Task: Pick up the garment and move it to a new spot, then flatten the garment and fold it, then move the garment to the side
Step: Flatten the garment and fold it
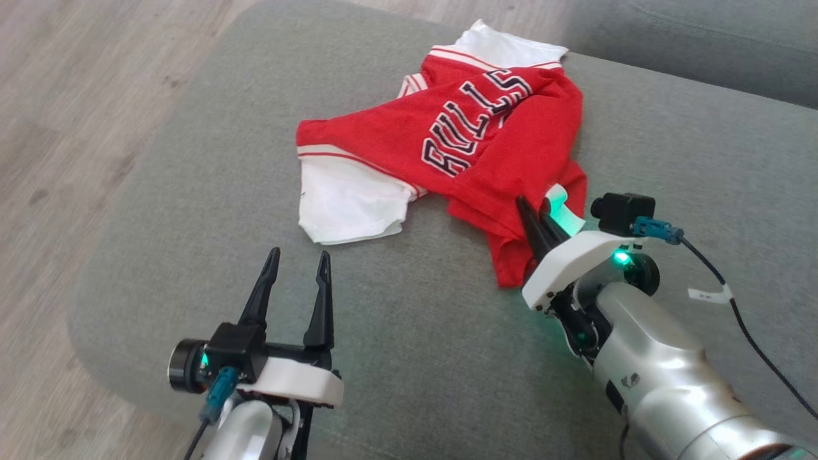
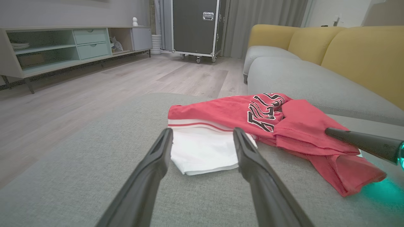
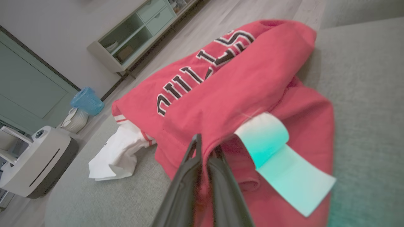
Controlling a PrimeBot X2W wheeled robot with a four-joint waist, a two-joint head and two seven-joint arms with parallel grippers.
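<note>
The garment [image 1: 460,147] is a red jersey with white sleeves and dark lettering, lying crumpled on a grey cushion [image 1: 211,160]. My right gripper [image 1: 535,207] is shut on a fold of red cloth at the garment's near right corner; in the right wrist view its fingers [image 3: 205,151] pinch the hem [image 3: 180,143] beside a white care label [image 3: 277,157]. My left gripper [image 1: 299,259] stands open just short of the white sleeve [image 1: 348,201], with nothing between its fingers. The left wrist view has that sleeve [image 2: 205,151] lying past the left gripper [image 2: 202,134].
The cushion ends at a rounded edge on the left, with wooden floor [image 1: 64,96] beyond. A grey sofa seat with yellow backs [image 2: 347,53] lies behind. A sideboard [image 2: 63,47] and a black wheeled case [image 2: 195,28] stand across the room.
</note>
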